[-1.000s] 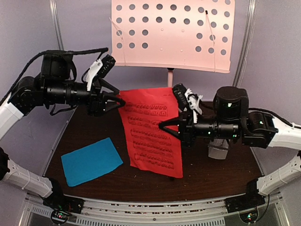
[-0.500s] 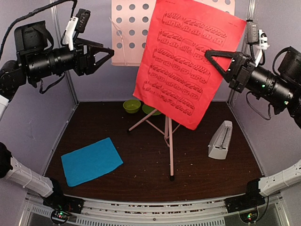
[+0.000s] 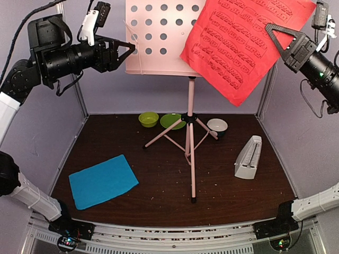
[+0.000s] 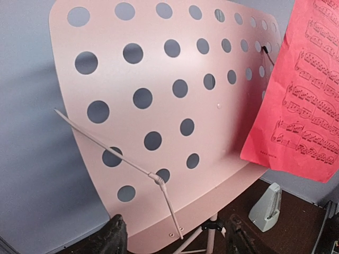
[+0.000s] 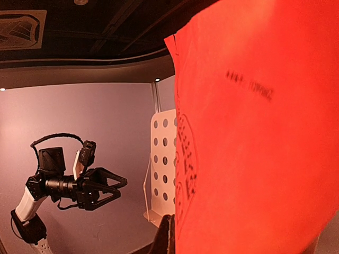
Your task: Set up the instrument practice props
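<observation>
Red sheet-music page point(image 3: 238, 47) clamped in right end effector point(image 3: 271, 29), overlapping pink stand point(image 3: 156, 41) | left end effector point(image 3: 130, 53) open beside stand

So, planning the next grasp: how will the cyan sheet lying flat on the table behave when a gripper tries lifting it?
Probably light and floppy: the cyan sheet looks paper-thin, like the red sheet dangling by one edge. It lies flat on the table, so getting under it looks hard; it may slide or buckle when pushed.
</observation>
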Motion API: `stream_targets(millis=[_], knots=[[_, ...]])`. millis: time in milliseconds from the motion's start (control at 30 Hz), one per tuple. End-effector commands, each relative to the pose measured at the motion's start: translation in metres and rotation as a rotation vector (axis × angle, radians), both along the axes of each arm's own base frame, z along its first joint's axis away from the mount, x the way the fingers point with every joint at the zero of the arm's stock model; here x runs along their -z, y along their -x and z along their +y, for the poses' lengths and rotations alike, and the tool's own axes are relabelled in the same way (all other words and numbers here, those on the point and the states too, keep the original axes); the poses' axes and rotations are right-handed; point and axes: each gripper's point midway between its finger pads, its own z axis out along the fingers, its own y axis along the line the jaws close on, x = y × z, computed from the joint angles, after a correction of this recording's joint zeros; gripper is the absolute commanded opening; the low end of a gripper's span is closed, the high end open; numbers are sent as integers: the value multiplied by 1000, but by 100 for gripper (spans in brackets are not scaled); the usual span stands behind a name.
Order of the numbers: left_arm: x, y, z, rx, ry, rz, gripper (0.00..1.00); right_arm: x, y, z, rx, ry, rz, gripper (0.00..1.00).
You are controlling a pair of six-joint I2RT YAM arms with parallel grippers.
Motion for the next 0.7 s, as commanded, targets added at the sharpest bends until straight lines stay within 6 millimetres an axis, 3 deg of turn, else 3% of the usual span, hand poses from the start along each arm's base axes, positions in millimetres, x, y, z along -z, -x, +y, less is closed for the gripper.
stream_targets(millis=[0,433,667], knots=[[-27,-5,6,-41,78,-42,66,-26,-1,-21,75,-54,-63,0],[-25,-22,-22,-28,121,10,65,-51,-9,5,47,-75,-147,0],[-20,-37,-17,-119,132,30,59,-61,-15,31,3,-61,-172,0]])
